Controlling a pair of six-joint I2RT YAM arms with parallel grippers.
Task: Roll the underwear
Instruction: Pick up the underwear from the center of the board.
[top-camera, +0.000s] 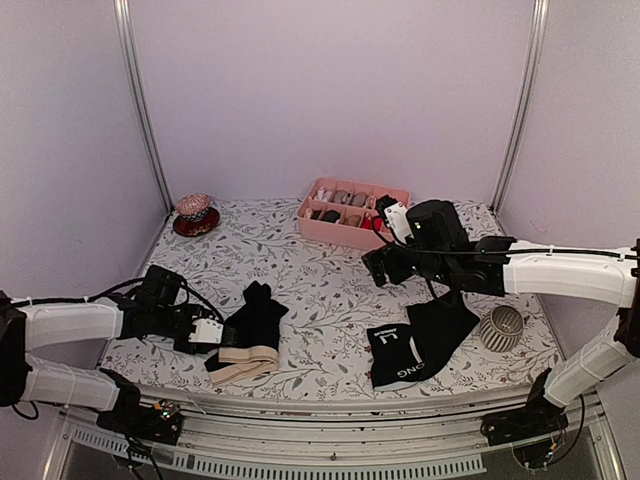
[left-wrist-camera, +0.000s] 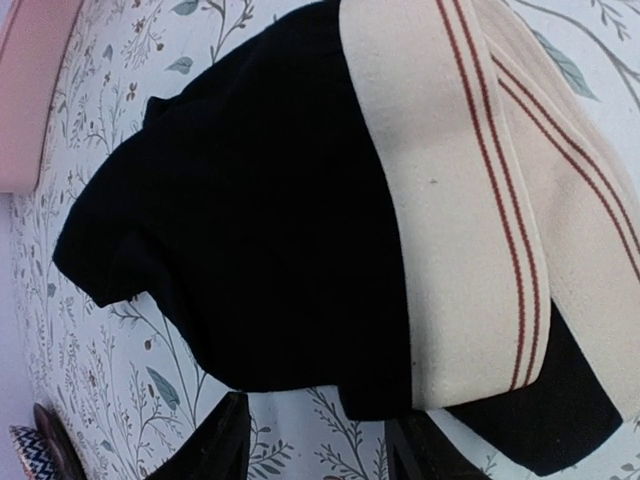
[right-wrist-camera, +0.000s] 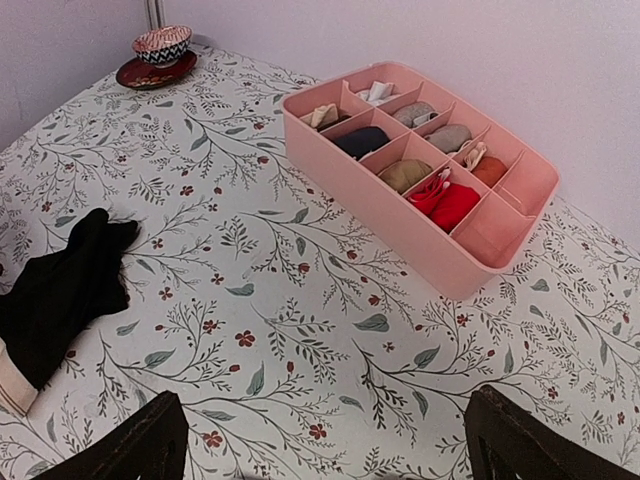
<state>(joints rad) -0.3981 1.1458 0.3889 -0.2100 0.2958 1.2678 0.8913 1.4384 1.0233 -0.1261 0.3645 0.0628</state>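
On my left, the left fingers (left-wrist-camera: 228, 440) are low over the table (top-camera: 320, 300) and partly spread, with nothing pinched. Their tips are right at the edge of the beige-banded brief (top-camera: 256, 318), which lies crumpled near the front left. Further right, the lettered brief (top-camera: 398, 356) lies near the front edge, under the right arm. The right fingers (right-wrist-camera: 130, 450) hang wide apart above the table, facing the pink tray (right-wrist-camera: 370, 205).

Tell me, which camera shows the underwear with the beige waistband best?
The left wrist view: the beige-waistband underwear fills it, with the red stripes on the band clear. The top view shows it small, stripes lost. The right wrist view catches only its black part and a beige sliver at the left edge.
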